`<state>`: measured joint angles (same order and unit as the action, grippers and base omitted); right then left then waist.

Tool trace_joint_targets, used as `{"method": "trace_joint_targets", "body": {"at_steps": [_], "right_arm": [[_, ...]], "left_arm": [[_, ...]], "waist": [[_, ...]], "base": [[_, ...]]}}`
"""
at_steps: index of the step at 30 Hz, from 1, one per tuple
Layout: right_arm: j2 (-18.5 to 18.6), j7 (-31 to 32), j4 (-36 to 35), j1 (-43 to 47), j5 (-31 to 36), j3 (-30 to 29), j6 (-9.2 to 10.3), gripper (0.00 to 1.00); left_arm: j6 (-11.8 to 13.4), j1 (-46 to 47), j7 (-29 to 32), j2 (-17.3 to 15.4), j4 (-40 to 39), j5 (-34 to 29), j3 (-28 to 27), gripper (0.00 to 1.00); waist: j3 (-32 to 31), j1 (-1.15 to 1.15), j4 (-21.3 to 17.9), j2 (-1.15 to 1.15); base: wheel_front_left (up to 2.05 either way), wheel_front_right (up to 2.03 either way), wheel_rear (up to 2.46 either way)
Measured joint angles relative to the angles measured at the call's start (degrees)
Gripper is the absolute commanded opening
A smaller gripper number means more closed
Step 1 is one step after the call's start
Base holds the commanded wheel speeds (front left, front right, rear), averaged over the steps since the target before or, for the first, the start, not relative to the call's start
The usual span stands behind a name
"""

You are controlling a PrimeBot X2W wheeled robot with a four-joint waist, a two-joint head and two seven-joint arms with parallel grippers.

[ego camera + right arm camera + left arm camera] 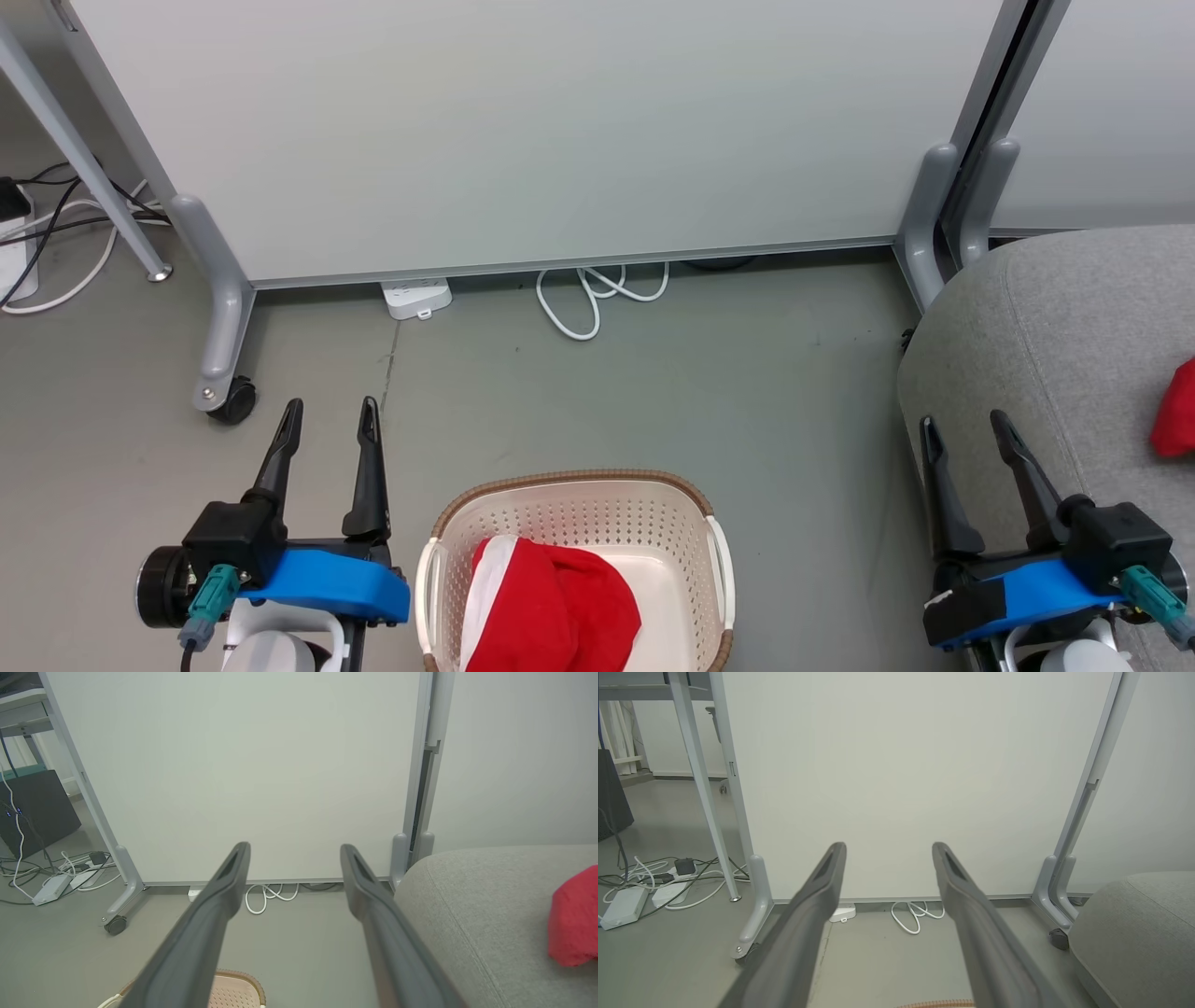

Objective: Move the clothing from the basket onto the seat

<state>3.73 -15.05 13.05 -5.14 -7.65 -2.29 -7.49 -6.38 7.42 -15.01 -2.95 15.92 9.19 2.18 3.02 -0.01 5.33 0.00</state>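
- Basket (571, 479): set on the floor, nearest of all and between the two grippers. One item is held in it.
- Basket contents: striped garment (546, 607), red with a white band, heaped toward the left wall. The right part of the bottom is left bare.
- Left gripper (331, 411): released, nothing grasped. It is placed just left of the basket, over the floor (653, 392).
- Right gripper (962, 425): released, nothing grasped. It is placed at the seat's near left edge, well apart from the basket.
- Seat (1055, 327): grey cushion, right of the basket. One item is carried on it.
- Seat contents: red garment (1178, 411), cut off by the picture's edge, so its full shape cannot be told.
- Progress: judged about half done. One piece is delivered to the seat. The striped garment is yet to be lifted out and carried right.
- Farthest: a white cable (597, 294) is coiled on the floor at the foot of a pale panel (560, 121).
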Motion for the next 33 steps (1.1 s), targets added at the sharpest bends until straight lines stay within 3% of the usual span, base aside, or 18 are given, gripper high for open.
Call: {"method": "trace_joint_targets", "body": {"at_steps": [17,25,33], "right_arm": [[-0.3,0.0,1.1,0.3,-0.5,1.0,0.0,1.0],[-0.3,0.0,0.1,-3.2,-0.1,1.8,0.0,1.0],[0.0,0.0,-1.8,-10.4,0.3,4.0,0.0,1.0]], "left_arm": [[0.1,0.3,0.0,0.0,0.7,-0.2,1.0,1.0],[-0.7,6.6,0.0,-0.2,5.1,-2.7,6.5,1.0],[-1.1,15.1,0.0,-4.6,12.3,-1.6,17.4,1.0]], "waist": [[0.5,0.0,-0.1,0.0],[3.7,0.01,-1.7,0.0],[10.4,0.02,-5.0,0.0]], "base": [[0.0,0.0,0.0],[0.0,0.0,0.0],[0.0,0.0,0.0]]}}
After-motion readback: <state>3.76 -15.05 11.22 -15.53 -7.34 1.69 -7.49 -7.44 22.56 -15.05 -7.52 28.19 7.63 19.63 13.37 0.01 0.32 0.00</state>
